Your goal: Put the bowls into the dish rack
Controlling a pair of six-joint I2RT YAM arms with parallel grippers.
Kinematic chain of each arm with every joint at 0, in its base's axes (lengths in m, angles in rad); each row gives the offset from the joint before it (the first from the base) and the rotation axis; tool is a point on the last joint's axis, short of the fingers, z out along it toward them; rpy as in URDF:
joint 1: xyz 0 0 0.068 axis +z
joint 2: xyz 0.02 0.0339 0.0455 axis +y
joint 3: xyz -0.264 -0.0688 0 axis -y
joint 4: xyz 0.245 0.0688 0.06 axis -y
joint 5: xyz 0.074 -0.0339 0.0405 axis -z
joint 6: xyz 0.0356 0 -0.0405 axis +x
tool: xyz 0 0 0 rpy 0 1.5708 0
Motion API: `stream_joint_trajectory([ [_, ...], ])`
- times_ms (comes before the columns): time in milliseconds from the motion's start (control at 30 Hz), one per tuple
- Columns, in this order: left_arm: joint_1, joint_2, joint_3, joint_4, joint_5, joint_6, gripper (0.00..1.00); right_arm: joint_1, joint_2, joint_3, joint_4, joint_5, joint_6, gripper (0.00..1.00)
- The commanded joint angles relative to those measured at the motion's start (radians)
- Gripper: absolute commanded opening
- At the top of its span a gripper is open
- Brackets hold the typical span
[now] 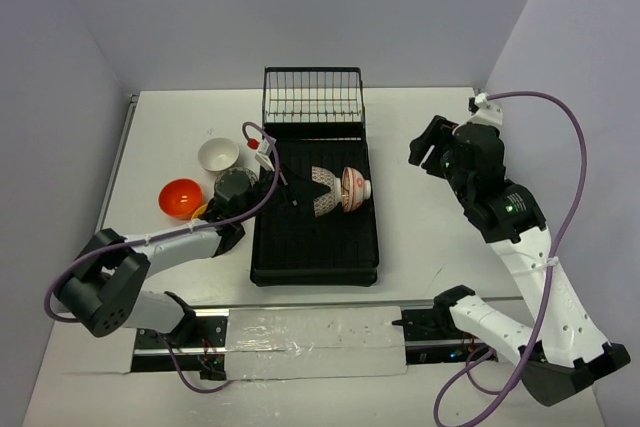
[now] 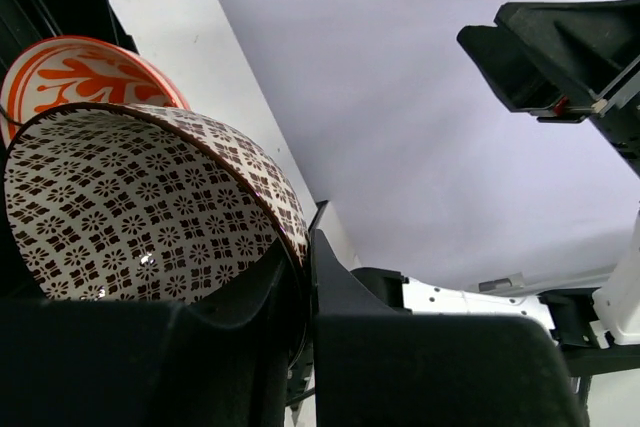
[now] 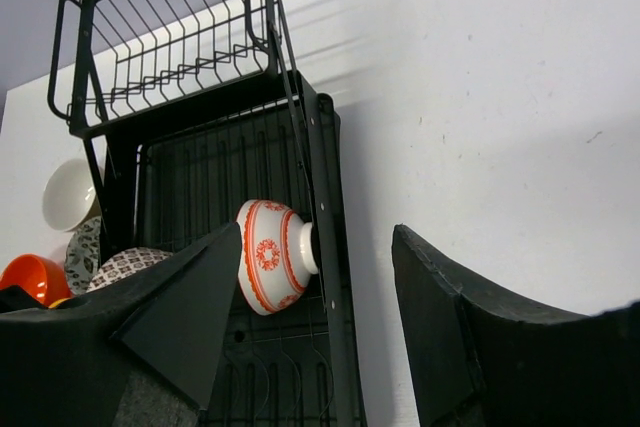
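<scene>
Both outstretched — left gripper (image 1: 292, 197) clamps patterned bowl (image 1: 322, 194) in dish rack (image 1: 262, 247); right gripper (image 3: 318, 237) agape.

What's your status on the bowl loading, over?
Left claw shut on brown-patterned bowl, on edge in dish rack beside red-on-white bowl. Right claw open, right of rack. White bowl, red-orange bowl outside rack. Nothing blocking.
</scene>
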Motion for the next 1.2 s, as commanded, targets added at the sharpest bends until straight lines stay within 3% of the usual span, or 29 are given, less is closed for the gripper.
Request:
stream_joint_trajectory([
  [0,0.007,0.005,0.005,0.207,0.027,-0.041,0.00,-0.007,-0.009,-0.011,0.045,0.022,-0.015,0.70],
  [633,0.043,0.153,0.076,0.175,0.053,0.042,0.00,-0.005,-0.006,-0.040,0.076,0.017,-0.026,0.71],
  [1167,0.048,0.269,0.122,0.325,0.133,-0.027,0.00,-0.002,0.009,-0.054,0.088,0.020,-0.033,0.72],
])
